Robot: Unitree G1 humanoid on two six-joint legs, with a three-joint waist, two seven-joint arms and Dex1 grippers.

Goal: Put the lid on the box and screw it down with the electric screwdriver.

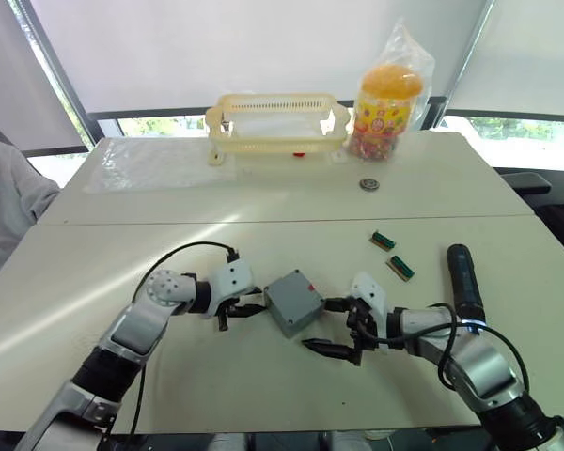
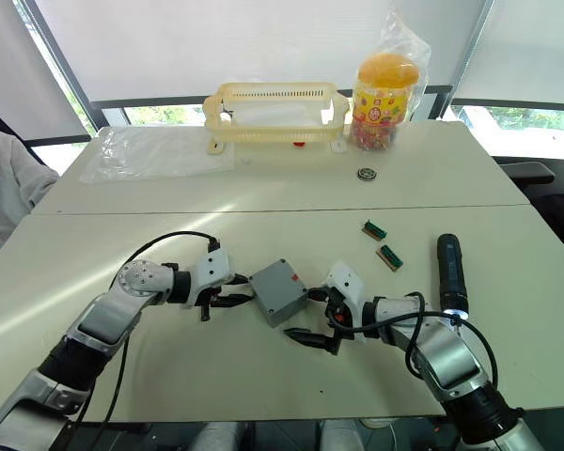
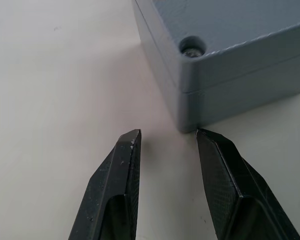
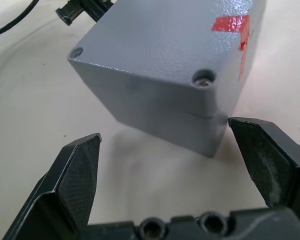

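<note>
Now the lid [image 4: 160, 45] sits on the box [image 1: 295, 303], mid-table near the front edge. Left gripper [image 3: 165, 137] and right gripper [image 4: 165, 142] flank it, both open, holding nothing. The electric screwdriver [image 1: 463, 277] lies at right.

You see a grey box [image 1: 294, 303] with a red mark, a dark navy screwdriver [image 1: 463, 280], a pale yellow basket [image 1: 276, 121], 2 green circuit boards [image 1: 392, 254].

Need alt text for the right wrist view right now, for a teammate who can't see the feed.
A grey square plastic box with its flat grey lid already seated sits on the pale table, a screw visible in one corner hole and red tape on top. The right gripper is open, its two black fingers spread before the box's near corner.
</note>
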